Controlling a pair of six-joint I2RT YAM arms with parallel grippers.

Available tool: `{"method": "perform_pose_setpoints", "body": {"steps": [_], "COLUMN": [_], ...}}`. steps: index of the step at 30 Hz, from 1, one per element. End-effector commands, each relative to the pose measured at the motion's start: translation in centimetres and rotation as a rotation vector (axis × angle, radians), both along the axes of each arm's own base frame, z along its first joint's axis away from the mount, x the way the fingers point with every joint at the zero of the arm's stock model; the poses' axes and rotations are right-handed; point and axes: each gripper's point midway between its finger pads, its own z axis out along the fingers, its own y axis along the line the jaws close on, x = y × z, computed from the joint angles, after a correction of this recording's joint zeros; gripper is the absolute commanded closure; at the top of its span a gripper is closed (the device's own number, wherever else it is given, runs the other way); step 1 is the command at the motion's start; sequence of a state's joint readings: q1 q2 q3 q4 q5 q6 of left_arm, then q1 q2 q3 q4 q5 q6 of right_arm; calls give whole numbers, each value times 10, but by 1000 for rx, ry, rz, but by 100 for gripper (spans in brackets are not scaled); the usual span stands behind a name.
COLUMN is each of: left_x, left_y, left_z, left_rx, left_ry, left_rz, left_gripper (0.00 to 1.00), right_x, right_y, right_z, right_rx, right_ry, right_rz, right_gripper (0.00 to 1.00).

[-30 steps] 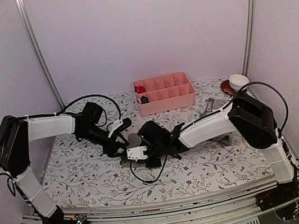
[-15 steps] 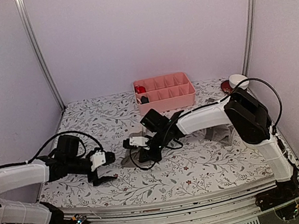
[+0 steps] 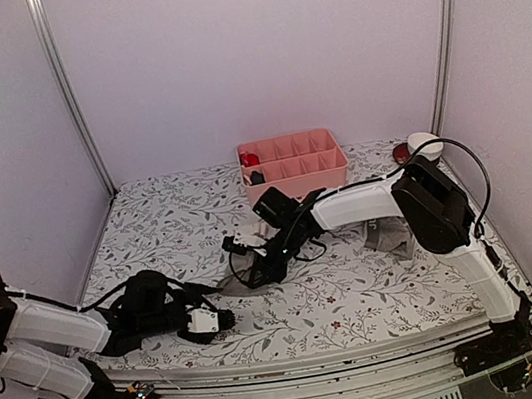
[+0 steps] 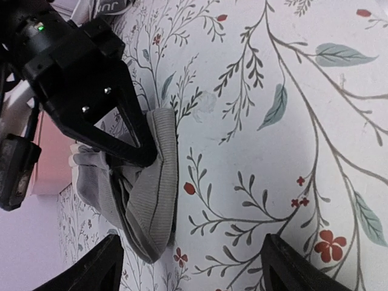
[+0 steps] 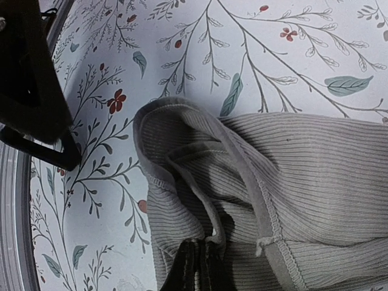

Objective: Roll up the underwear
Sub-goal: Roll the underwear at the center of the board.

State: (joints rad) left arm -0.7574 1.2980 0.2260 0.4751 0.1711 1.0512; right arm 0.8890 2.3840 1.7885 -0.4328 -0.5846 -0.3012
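Surface: a tabletop point(image 3: 362, 291) covered in white cloth printed with grey leaf sprays and small red flowers.
Held garment: soft grey ribbed cloth briefs point(image 3: 231, 285) with a paler stitched edge band, lying crumpled just to the 9 o'clock side of the tabletop's middle. In the right wrist view the briefs point(image 5: 285, 182) are bunched in loose folds with one edge curled over into a lip, and most of the cloth rests on the print.
Right arm: reaches from 4 o'clock across to the middle. The right claw point(image 3: 254, 270) is pressed together on a fold of the briefs, and its black fingertips point(image 5: 187, 273) pinch the cloth at the bottom of its own view. In the left wrist view this claw point(image 4: 142, 156) meets the upper edge of the briefs point(image 4: 154, 200).
Left arm: lies low along the near left, toward 8 o'clock. The left claw point(image 3: 216, 321) is spread wide with nothing between its fingers point(image 4: 100, 270). It sits apart from the briefs on their 7 o'clock side and faces them.
Other garment: a second grey cloth garment point(image 3: 385, 235) at 3 o'clock, partly hidden under the right arm; its waistband cannot be made out.
Far edge: a pink divided plastic tray point(image 3: 299, 186) at 12 o'clock, with a small red item and a dark item in its left compartments. A white bowl point(image 3: 426, 144) sits at 2 o'clock, with a red round dish point(image 3: 403, 153) just beside it.
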Motion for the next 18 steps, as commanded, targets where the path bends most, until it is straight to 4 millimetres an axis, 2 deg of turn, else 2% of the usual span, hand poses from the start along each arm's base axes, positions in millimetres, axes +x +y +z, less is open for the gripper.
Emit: {"method": "perform_pose_setpoints", "body": {"steps": [1, 4, 8, 18], "left_x": [29, 39, 44, 40], "left_y": [-14, -17, -17, -15], "left_z": [6, 2, -11, -36], "left_rx": [48, 77, 159, 275], "left_ry": [-160, -228, -292, -358], "left_rz": [55, 75, 69, 41], "left_gripper": [20, 25, 40, 51], "right_x": [-19, -18, -18, -17], "right_y": [-16, -16, -16, -17], "right_z": [-32, -31, -31, -30], "right_rx": [-89, -83, -80, -68], "right_ry": [147, 155, 161, 169], "right_rz": [-11, -12, -11, -2], "right_gripper": [97, 97, 97, 96]}}
